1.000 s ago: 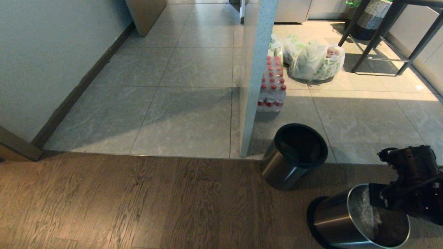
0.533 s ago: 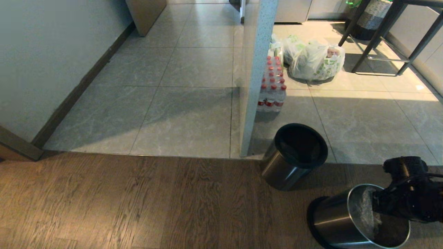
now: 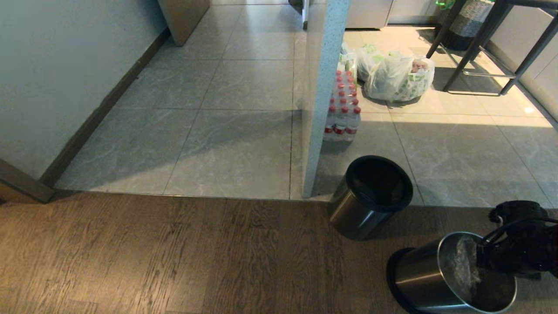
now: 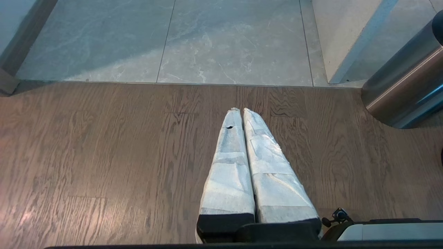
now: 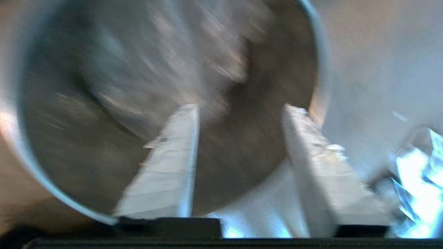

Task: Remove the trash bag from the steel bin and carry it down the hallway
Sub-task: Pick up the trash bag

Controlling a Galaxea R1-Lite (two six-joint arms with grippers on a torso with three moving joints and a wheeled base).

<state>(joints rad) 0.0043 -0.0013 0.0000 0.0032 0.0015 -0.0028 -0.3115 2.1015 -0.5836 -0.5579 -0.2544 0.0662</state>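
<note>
head: steel bin [image 3: 418,279] at my lower right on the wood floor, bag [image 3: 464,268] crumpled inside, right claw [image 3: 484,261] at its rim | right wrist: fingers [image 5: 166,173] spread apart over bin mouth, nothing between them; bag blurred | left wrist: left claw [image 4: 242,114] pressed together, parked above floor

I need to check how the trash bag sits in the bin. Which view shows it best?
The head view: the trash bag shows as crinkled plastic against the inner wall of the steel bin. The right wrist view looks into the bin but is too smeared to make the bag out. The left wrist view does not show it.
</note>
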